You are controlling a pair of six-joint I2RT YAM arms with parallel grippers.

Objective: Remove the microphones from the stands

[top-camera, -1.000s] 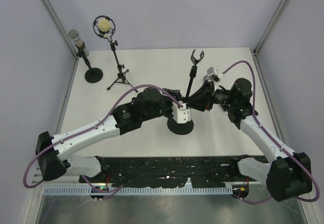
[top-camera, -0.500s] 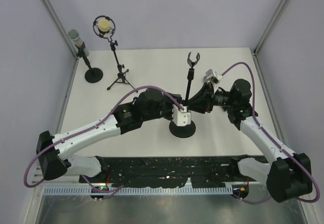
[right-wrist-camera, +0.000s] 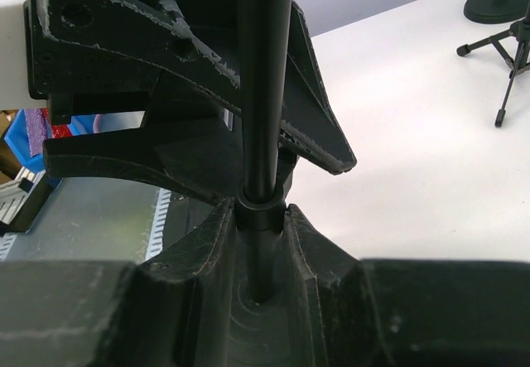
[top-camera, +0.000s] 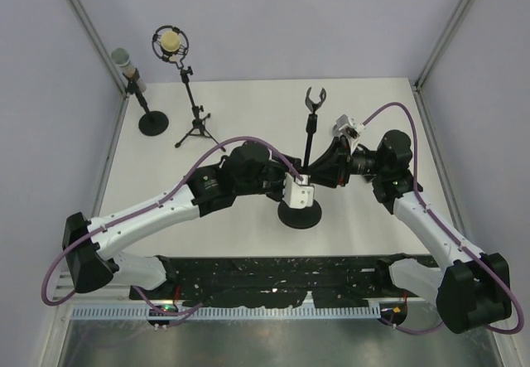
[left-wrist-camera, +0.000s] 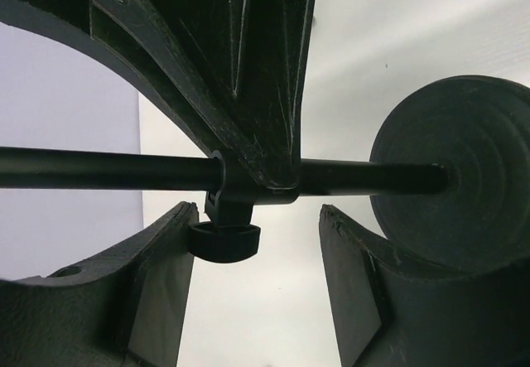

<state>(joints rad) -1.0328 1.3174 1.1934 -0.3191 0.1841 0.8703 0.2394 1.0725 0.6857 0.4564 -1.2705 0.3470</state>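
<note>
1. A black metal microphone stand (top-camera: 311,139) is held above the middle of the white table (top-camera: 248,118). Its round disc base (top-camera: 300,218) hangs clear of the surface, and its thin pole is close to upright.
2. The forked black clip (top-camera: 315,98) at the top of the pole points toward 12 o'clock.
3. The right gripper (right-wrist-camera: 261,226) reaches in from 3 o'clock and is clenched on the pole, some way above the base, with its fingers pressed to either side.
4. The left gripper (left-wrist-camera: 257,255) comes in from 9 o'clock at the same height. Its fingers (left-wrist-camera: 157,284) stand apart, grasping nothing, and the pole crosses just past their tips.
5. A small black ring clip (left-wrist-camera: 224,241) hangs from the pole between the two grippers.
6. Near 10 o'clock, well apart from the arms, a grey-headed handheld microphone (top-camera: 122,59) sits tilted in a round-based stand (top-camera: 152,123).
7. Just beside it, a cream microphone in a black ring mount (top-camera: 170,42) tops a tripod (top-camera: 196,127).
</note>
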